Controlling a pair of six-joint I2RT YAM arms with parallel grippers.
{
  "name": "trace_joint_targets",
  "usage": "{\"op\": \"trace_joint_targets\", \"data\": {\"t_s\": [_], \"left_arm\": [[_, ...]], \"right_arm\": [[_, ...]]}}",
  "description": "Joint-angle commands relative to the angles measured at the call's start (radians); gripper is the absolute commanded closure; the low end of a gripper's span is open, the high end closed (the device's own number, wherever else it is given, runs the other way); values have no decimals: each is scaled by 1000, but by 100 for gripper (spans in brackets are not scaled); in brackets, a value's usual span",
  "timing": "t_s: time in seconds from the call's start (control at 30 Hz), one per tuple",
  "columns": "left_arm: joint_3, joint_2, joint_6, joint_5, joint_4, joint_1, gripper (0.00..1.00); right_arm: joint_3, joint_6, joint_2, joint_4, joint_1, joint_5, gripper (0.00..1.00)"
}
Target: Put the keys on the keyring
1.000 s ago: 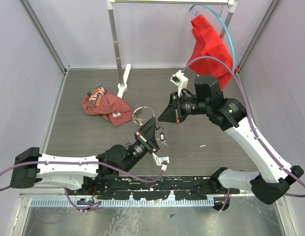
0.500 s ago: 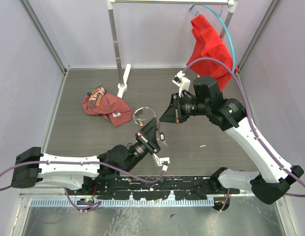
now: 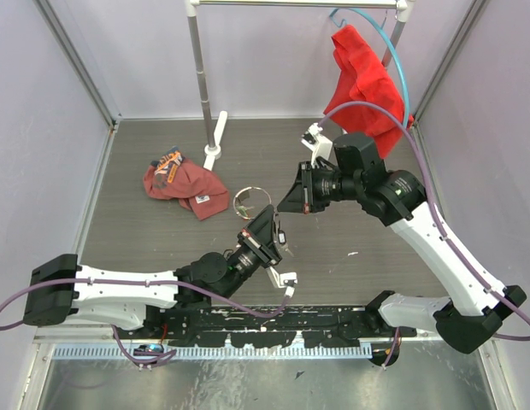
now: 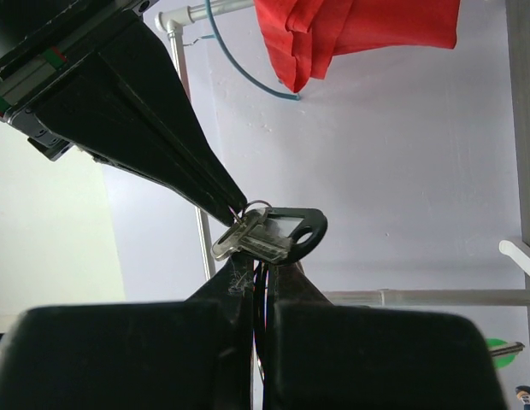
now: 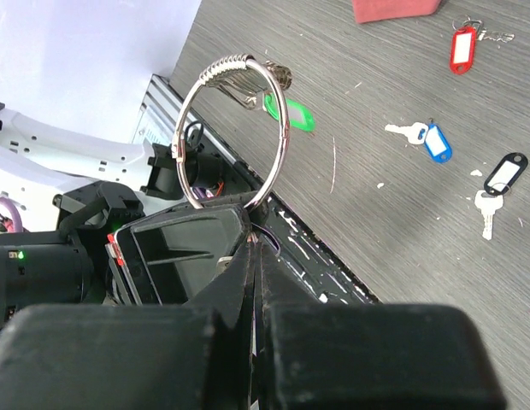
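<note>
Furthest left, the left arm lies low over the bench, near a crumpled red garment. Next along is the keyring, which seems to be up off the bench and standing nearly upright. Its lower arc is hidden between the left jaws, which carry it. A green-tagged key is already threaded on near the top, beside some bare silver metal that may be another key or only the ring's own coil.

Then come the left jaws, pressed together on the ring and holding it clear of the bench. The right jaws reach in from the right arm, tips together on the small loop at the head of a key with a dark tag. They do not pinch the ring. Behind them a red cloth hangs from the rail.

To my eye the job is early. One key is on for certain, and one is being offered up but is not yet on the ring. Three more lie loose on the bench, well apart from the meeting tips: a red-tagged key, a blue-tagged key and a black-tagged key. Each has yet to be fetched and threaded.
</note>
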Motion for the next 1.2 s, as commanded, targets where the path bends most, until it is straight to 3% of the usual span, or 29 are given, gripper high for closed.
{"op": "trace_joint_targets", "data": {"t_s": [0.0, 0.63, 1.03, 1.17], "left_arm": [[20, 2, 25, -1, 80, 0, 100], [33, 11, 27, -28, 91, 1, 100], [33, 8, 21, -33, 96, 1, 100], [34, 8, 21, -34, 96, 2, 100]], "right_arm": [[13, 12, 14, 20, 4, 22, 99], [92, -46, 19, -145, 9, 147, 99], [74, -95, -30, -61, 9, 77, 99], [44, -93, -42, 10, 9, -10, 99]]}}
